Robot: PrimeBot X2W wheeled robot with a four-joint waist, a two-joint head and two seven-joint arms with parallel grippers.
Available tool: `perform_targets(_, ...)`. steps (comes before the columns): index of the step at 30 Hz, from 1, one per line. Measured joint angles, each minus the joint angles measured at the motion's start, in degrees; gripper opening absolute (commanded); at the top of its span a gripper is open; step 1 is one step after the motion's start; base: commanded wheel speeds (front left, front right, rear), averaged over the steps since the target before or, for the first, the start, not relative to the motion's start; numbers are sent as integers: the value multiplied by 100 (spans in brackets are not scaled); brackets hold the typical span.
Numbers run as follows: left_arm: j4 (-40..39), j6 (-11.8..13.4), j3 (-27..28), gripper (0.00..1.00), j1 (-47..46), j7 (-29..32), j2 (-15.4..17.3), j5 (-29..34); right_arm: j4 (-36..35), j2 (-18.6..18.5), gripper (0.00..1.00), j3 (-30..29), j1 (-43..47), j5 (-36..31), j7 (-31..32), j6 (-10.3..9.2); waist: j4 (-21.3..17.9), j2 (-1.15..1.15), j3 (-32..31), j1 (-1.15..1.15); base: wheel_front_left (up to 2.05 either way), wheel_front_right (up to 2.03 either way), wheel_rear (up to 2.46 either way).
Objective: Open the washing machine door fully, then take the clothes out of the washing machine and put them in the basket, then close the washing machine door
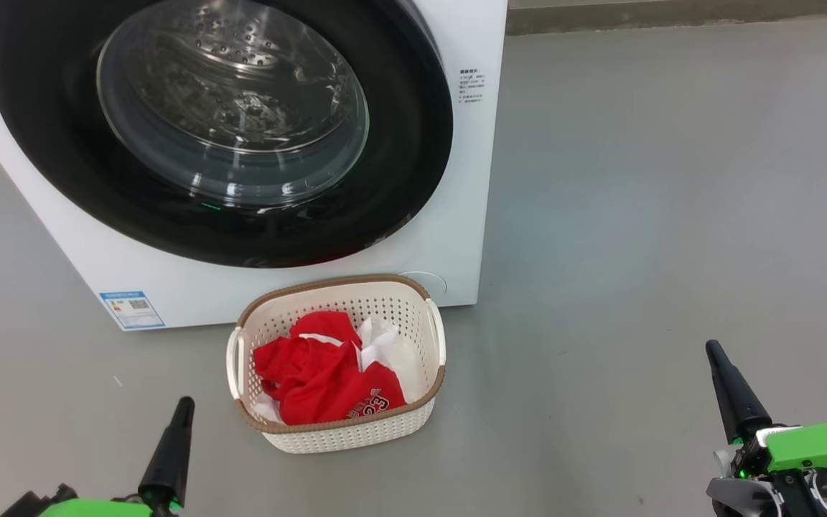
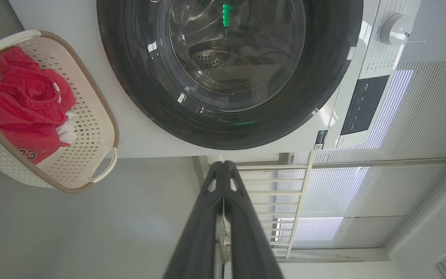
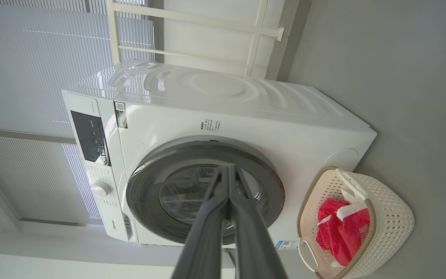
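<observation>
Door [image 1: 230, 115] sits flush on the washer [image 1: 456, 237], the glass showing bare drum [image 1: 234, 64], so nothing looks left inside. Clothes [image 1: 320, 373], red and white, lie heaped in the basket [image 1: 356, 434], which stands just in front of the washer below the door, handy for a short carry out of the drum. Left gripper [image 1: 185, 406] and right gripper [image 1: 713, 352] hang low to either side, well apart from both, fingers [image 2: 201, 224] pressed together on nothing, parked out of the way. By my read, the job is done.

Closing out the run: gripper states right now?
Left gripper: shut, holding nothing.
Right gripper: shut, holding nothing.
</observation>
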Motion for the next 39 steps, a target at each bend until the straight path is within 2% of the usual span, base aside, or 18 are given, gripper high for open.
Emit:
perform_targets(4, 9, -42, 1, 0, -77, 41, 1, -158, 2, -1, 0, -12, -76, 160, 48, 0, 3, 0, 7, 0, 0, 0, 0)
perform_targets(39, 18, -42, 1, 0, -77, 41, 1, -158, 4, -2, 0, -30, -89, 160, 49, -5, 3, 0, 7, 0, 0, 0, 0)
